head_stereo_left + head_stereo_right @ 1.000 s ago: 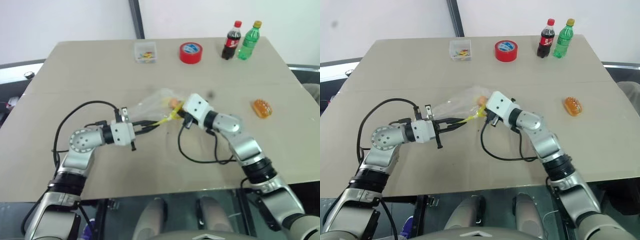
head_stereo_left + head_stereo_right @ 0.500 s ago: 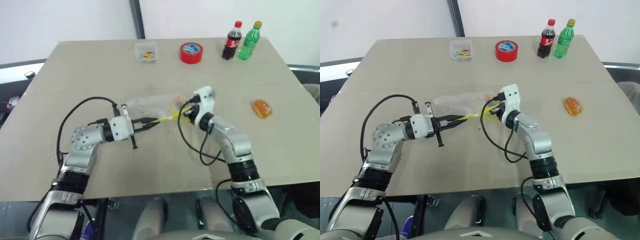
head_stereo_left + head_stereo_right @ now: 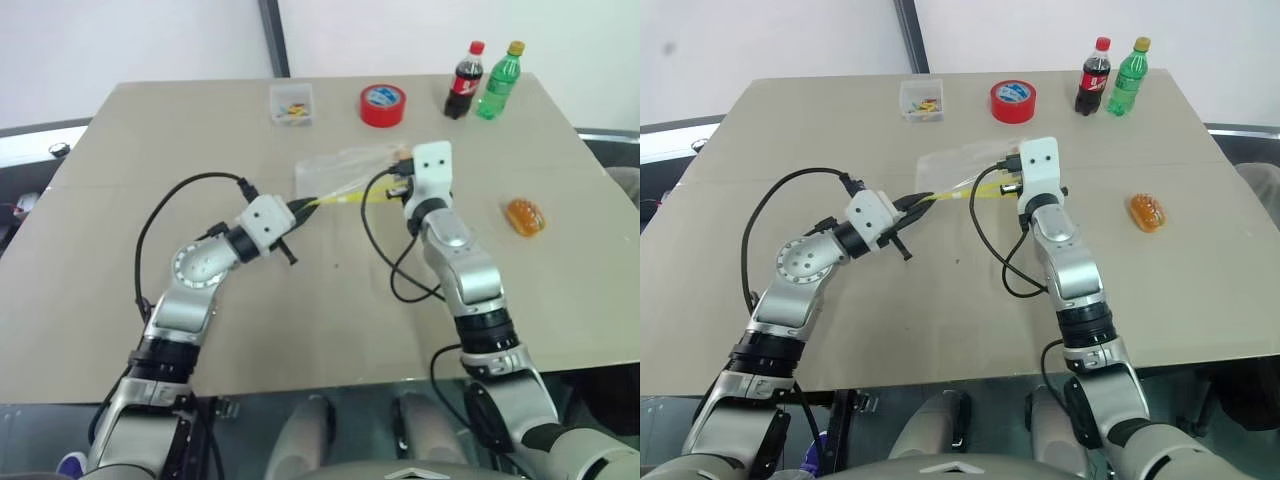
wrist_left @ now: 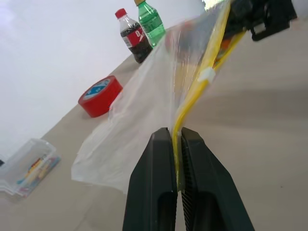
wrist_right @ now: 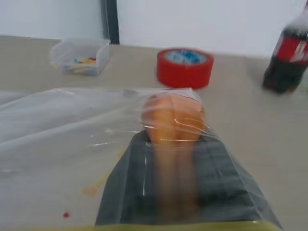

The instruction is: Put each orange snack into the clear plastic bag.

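- While the left hand (image 4: pixel 175 144) pinches the yellow mouth strip, the clear plastic bag (image 3: pixel 345 170) has swung since a second ago from the bench's middle toward its far side.
- Reaching inside the bag, the right hand (image 5: pixel 172 139) grips one orange snack (image 5: pixel 173 118) between its fingers; release probably comes next.
- Now the bag's long axis runs left to right, with its mouth on the near edge.
- Beyond them, a second orange snack (image 3: pixel 525 216) lies bare on the bench (image 3: pixel 150 140), well right.
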You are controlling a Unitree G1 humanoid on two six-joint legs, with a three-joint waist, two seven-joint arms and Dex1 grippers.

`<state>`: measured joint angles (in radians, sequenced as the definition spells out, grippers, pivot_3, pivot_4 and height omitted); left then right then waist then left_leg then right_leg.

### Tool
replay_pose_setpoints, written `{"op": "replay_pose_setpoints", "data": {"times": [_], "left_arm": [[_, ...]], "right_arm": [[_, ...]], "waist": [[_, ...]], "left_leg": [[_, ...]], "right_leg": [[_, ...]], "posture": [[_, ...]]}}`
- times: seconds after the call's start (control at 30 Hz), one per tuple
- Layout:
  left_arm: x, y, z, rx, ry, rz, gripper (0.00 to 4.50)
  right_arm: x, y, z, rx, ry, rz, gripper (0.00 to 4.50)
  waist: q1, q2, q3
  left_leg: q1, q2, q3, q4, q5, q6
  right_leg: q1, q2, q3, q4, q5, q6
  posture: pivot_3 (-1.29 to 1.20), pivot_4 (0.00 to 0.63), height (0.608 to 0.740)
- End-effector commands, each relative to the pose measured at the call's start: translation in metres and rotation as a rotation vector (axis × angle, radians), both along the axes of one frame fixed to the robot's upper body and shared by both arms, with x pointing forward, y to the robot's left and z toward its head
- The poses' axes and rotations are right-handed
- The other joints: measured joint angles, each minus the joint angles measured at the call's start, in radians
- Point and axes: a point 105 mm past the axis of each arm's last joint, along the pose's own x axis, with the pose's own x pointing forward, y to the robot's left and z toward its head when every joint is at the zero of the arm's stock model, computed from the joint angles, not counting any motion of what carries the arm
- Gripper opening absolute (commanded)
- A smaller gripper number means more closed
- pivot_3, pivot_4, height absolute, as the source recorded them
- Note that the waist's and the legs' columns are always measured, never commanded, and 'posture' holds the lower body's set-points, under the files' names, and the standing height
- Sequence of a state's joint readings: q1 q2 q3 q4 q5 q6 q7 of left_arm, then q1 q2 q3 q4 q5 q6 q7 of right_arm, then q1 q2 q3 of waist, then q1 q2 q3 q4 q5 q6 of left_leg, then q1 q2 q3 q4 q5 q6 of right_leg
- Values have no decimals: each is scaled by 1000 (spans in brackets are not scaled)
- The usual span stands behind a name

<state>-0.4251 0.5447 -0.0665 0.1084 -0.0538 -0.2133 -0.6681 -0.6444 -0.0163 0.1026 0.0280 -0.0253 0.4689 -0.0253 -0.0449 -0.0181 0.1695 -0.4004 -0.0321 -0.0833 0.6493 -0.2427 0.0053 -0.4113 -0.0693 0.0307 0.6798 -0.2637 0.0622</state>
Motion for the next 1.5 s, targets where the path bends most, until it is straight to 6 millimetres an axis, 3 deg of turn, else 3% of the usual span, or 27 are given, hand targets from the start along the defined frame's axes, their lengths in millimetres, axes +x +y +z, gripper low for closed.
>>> {"op": "replay_pose_setpoints", "data": {"times": [0.03,0.1,0.3,0.4,0.6,0.73,0.83,0.9,1.07,1.2,1.33,1.43,1.5], "left_arm": [[1,19,15,-26,-76,40,0],[-6,10,6,11,-69,-39,0],[-26,3,-12,42,-31,-190,0],[-33,5,-16,67,-24,-239,0],[-42,7,-20,95,-23,-279,0],[-38,8,-15,71,-24,-246,0],[-33,14,-11,58,-29,-196,0],[-29,19,-8,32,-28,-157,0],[-15,33,-5,-21,-1,-36,0],[-5,32,-3,-36,5,-6,0],[-1,26,1,-52,-9,-25,0],[1,25,1,-55,-7,-22,0],[2,24,2,-58,-8,-22,0]], "right_arm": [[-10,-5,1,44,20,85,1007],[-18,10,-10,28,65,187,1007],[-28,21,-38,-114,134,290,1007],[-31,26,-41,-81,163,326,1007],[-37,55,-43,-34,184,495,1007],[-28,57,-41,-79,158,502,2309],[-22,45,-35,-129,108,434,3878],[-27,36,-31,-148,93,438,4438],[-68,6,-14,-160,64,572,4438],[-88,-4,-10,-160,82,660,4438],[-81,-17,3,-101,47,586,4438],[-66,-52,6,-119,18,377,4438],[-53,-94,4,-135,34,159,4438]], "waist": [[1,0,0],[0,0,0],[2,0,0],[1,0,0],[1,0,0],[1,0,0],[4,0,0],[3,0,0],[9,0,0],[5,0,0],[3,0,0],[5,0,0],[8,0,0]], "left_leg": [[0,0,0,0,0,0],[0,1,0,0,0,0],[0,1,0,0,0,0],[0,1,0,0,0,0],[0,1,0,0,0,0],[0,1,0,1,0,0],[0,1,-1,0,0,0],[0,1,-1,0,0,0],[-1,1,-2,0,0,0],[-1,1,-2,1,0,1],[1,1,-2,1,0,0],[1,1,-2,1,0,0],[0,1,-2,1,0,0]], "right_leg": [[0,0,0,0,0,0],[0,0,0,0,0,0],[1,0,0,-1,0,0],[1,0,0,-1,0,0],[1,0,0,-1,0,0],[1,0,0,0,0,0],[1,0,-1,-1,0,0],[1,0,-1,-1,0,0],[1,-1,-2,-1,0,0],[2,-1,-3,-1,0,0],[2,2,-3,0,0,0],[2,1,-3,0,0,-1],[2,0,-2,-1,0,0]], "posture": [[0,150,740],[0,150,740],[0,150,740],[0,150,740],[0,150,740],[0,150,740],[0,150,740],[0,150,740],[0,150,740],[0,150,740],[0,150,740],[0,150,740],[0,150,740]]}}
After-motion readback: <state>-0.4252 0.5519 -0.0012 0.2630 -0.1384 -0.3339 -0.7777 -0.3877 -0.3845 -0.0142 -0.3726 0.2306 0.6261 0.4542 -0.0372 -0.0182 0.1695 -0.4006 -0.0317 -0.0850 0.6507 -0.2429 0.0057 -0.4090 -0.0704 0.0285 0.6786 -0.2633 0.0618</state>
